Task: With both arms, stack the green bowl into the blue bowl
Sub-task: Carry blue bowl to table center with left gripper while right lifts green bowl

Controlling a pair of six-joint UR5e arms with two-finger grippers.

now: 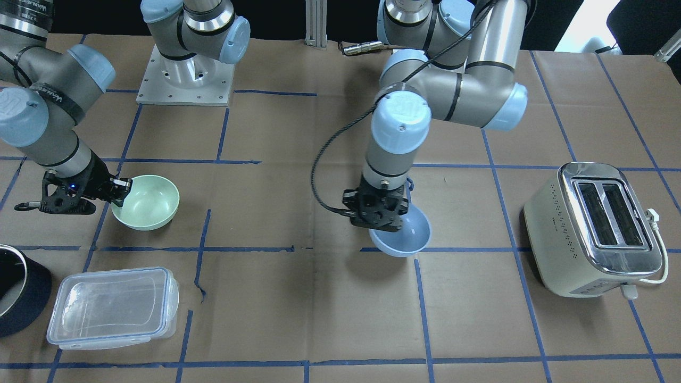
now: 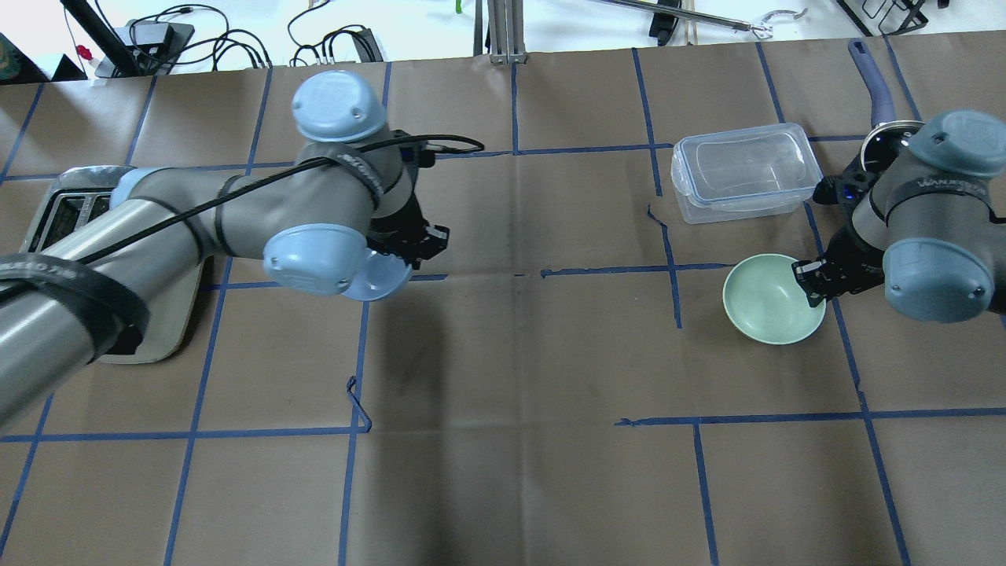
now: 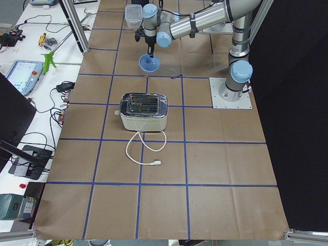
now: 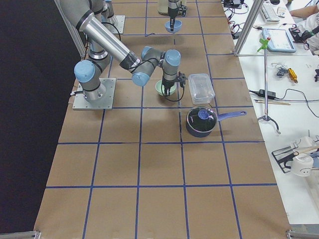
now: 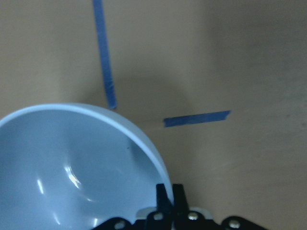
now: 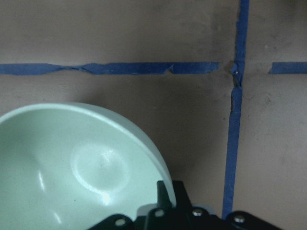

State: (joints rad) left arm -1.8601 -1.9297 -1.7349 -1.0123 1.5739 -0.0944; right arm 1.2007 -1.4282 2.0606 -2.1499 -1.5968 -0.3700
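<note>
Green bowl [image 6: 62,163] in right hand [image 6: 169,191], blue bowl [image 5: 72,163] in left hand [image 5: 168,194].

Desk [image 1: 298,298]: covered in brown paper, with blue tape lines [image 1: 424,319] marking it into large squares; the tape is torn or lifted in spots.
Toaster [image 1: 596,229]: cream and chrome, two slots, standing upright toward the robot's left end. Its white power cord [image 3: 155,163] is looped loose on the paper.
Clear lidded container [image 1: 111,306]: rectangular, lid on, toward the robot's right end.
Saucepan [image 4: 200,121]: dark, with lid and blue handle, just beside the container.
Green bowl [image 1: 146,202]: upright on the paper near the container but apart from it, with the right hand [image 6: 168,191] pinching its rim.
Base plates: a square metal plate [image 1: 183,80] sits under each arm's base.
</note>
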